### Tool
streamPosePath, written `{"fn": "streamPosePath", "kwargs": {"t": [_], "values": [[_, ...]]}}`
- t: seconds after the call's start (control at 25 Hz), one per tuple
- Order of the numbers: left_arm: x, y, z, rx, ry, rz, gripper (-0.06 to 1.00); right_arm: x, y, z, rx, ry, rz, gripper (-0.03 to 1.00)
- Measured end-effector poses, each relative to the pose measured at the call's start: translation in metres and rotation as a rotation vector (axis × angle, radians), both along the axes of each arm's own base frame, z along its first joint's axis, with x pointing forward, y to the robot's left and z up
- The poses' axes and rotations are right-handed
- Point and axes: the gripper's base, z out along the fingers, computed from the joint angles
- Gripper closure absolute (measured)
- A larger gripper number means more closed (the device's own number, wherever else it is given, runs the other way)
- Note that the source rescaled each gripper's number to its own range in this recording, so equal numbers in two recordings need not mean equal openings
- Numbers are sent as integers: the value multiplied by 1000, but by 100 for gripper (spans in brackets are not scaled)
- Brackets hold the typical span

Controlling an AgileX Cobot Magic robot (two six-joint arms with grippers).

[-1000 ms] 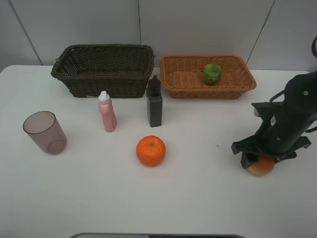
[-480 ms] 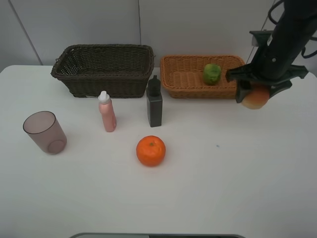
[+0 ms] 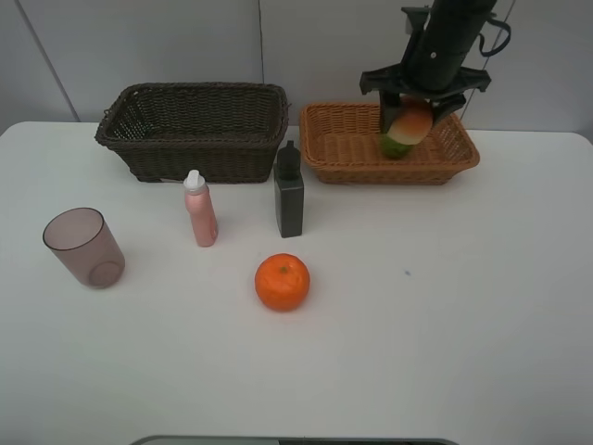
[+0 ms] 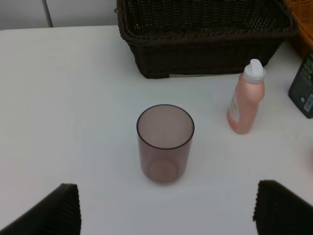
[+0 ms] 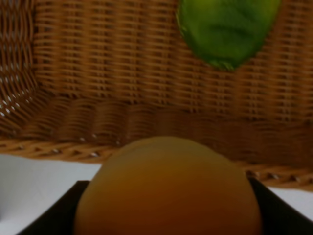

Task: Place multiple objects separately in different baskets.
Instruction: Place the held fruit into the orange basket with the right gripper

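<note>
In the high view, the right gripper has come from the near right part of the white table up to its far edge. It now hangs above the light tan basket, which stands at the far edge, right of the middle. Its jaws are clenched on the red-yellow peach, which is held in the air and not yet inside. The green round fruit already lies in this basket, partly hidden by the peach. The dark brown basket stands at the far edge, left of the middle. The pink bottle, the dark green bottle, the orange and the mauve cup wait on the table. I judge the carrying is almost done and only the release remains.

In the left wrist view, the left gripper is released, with its fingers wide apart. The cup stands ahead of it, untouched.

In the right wrist view, the peach sits between the dark fingers. A strip of table shows before the basket's rim, but the high view shows the peach already over the basket's inside.
</note>
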Motion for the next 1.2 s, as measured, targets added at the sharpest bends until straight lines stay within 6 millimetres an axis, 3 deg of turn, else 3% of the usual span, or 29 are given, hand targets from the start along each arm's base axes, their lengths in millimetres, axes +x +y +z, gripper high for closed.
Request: {"fn": "streamPosePath", "kwargs": {"t": [0.32,0.52,0.76,0.8,0.96,1.0,1.2], "values": [[0,0,0,0,0,0,3,36,34,-30,19,-18,52,59],[0,0,0,0,0,0,3,47,39,-49,42,-69,60,59],[0,0,0,0,0,0,3,52,42,-49,64,-128,66,59],[0,0,0,0,0,0,3,53,42,-49,65,-131,66,55],[0,0,0,0,0,0,3,53,42,-48,63,-141,79,17],[0,0,0,0,0,0,3,54,42,-48,63,-143,81,12],[0,0,0,0,0,0,3,53,42,-46,60,-143,89,4]]}}
